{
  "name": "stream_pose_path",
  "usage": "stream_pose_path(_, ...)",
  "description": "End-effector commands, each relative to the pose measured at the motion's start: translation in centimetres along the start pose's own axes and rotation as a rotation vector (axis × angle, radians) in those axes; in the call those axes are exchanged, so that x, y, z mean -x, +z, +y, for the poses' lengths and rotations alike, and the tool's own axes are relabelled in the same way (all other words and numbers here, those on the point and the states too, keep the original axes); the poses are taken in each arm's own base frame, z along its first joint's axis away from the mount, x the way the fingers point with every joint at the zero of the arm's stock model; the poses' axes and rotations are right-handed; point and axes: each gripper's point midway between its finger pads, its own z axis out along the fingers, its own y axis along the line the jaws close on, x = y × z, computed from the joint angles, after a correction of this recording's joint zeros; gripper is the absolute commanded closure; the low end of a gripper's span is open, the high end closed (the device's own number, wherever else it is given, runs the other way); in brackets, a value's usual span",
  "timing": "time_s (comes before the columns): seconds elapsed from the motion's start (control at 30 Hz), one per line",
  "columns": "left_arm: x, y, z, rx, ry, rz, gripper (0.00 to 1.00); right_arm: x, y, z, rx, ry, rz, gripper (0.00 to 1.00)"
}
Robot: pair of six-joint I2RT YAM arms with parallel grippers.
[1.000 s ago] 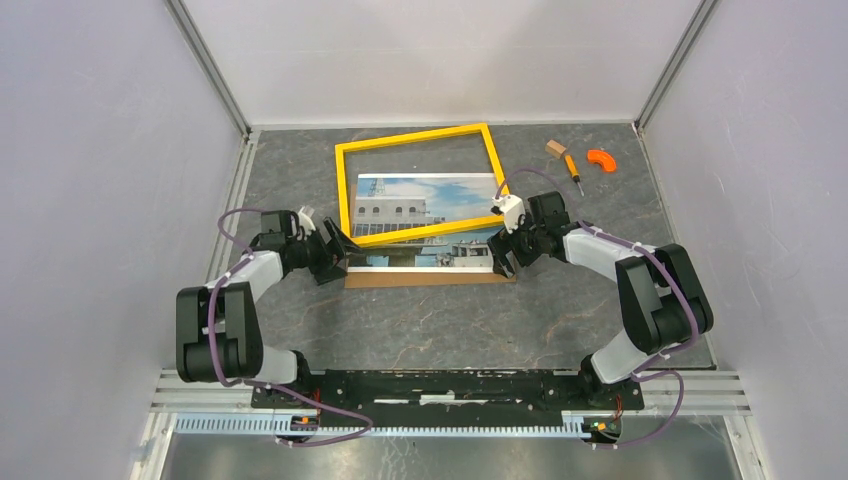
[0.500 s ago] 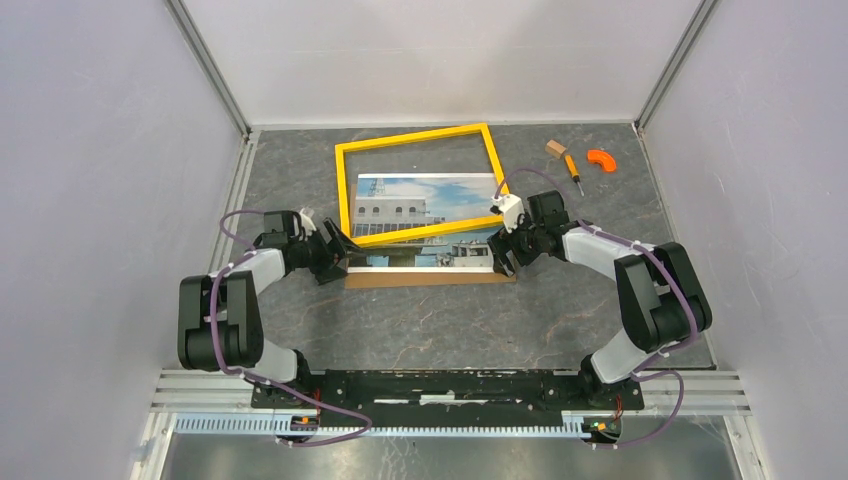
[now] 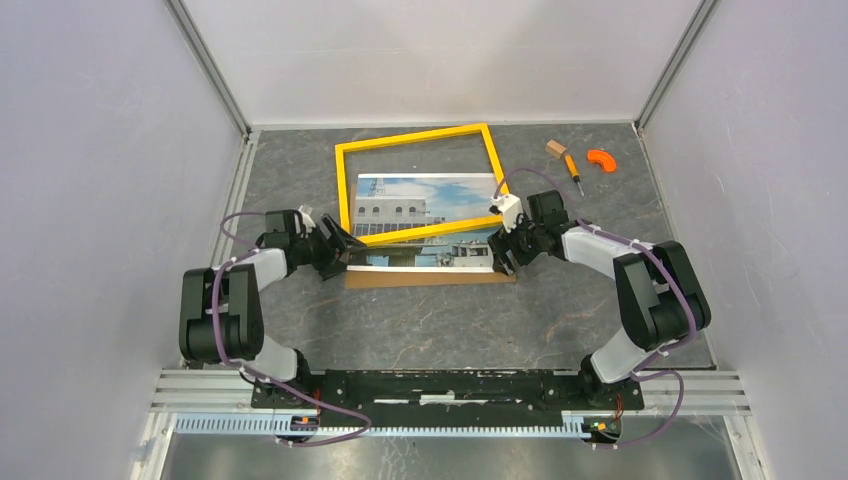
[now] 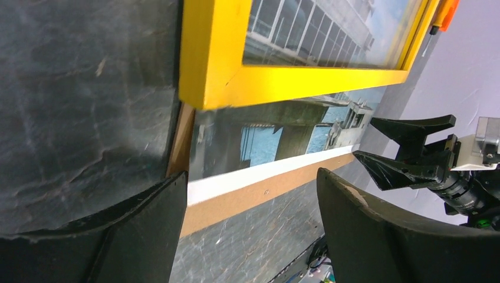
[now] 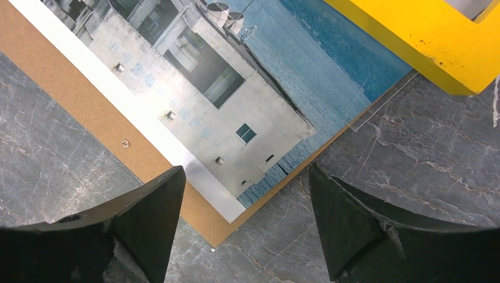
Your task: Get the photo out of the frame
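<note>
Top external view, both arms reach inward low, left pincer [image 3: 344,254] and right pincer [image 3: 503,258] released, flanking the photo [image 3: 425,256].

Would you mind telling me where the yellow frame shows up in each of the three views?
Top external: the frame lies tilted, upper centre of the picture, over the upper part of the photo.
Left wrist: the frame shows two corners, filling the top centre.
Right wrist: the frame shows one corner only, top right.
Shared landmark: the photo of the white building, under the frame everywhere.

Lab: white-panelled robot cell [image 3: 440,60]
</note>
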Motion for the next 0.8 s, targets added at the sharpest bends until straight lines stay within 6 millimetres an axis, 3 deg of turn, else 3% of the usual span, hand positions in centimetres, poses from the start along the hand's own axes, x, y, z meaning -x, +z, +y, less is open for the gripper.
stream_pose_path(0.0, 1.0, 1.4, -1.3, -0.061, 0.021, -0.021, 0.15, -5.1, 0.5, 2.2, 0.087, 0.095, 0.176, 0.18)
stream_pose_path(0.23, 0.2, 1.3, -3.6, -0.186, 0.035, 0.004, 0.22, -5.1, 0.4, 2.3, 0.089, 0.09, 0.177, 0.2)
stream_pose_path(0.53, -0.3, 2.4, -3.1, -0.104, -0.025, 0.044, 0.51, -4.6, 0.1, 2.1, 0.083, 0.065, 0.174, 0.2)
stream_pose_path(0.67, -1.1, 2.0, -2.4, -0.023, -0.077, 0.112, 0.71, -2.6, -1.3, 0.9, 0.027, -0.012, 0.141, 0.16)
stream_pose_path(0.77, -1.8, 1.4, -2.7, 0.002, -0.112, 0.157, 0.78, 0.0, -2.9, 0.0, -0.027, -0.103, 0.073, 0.15)
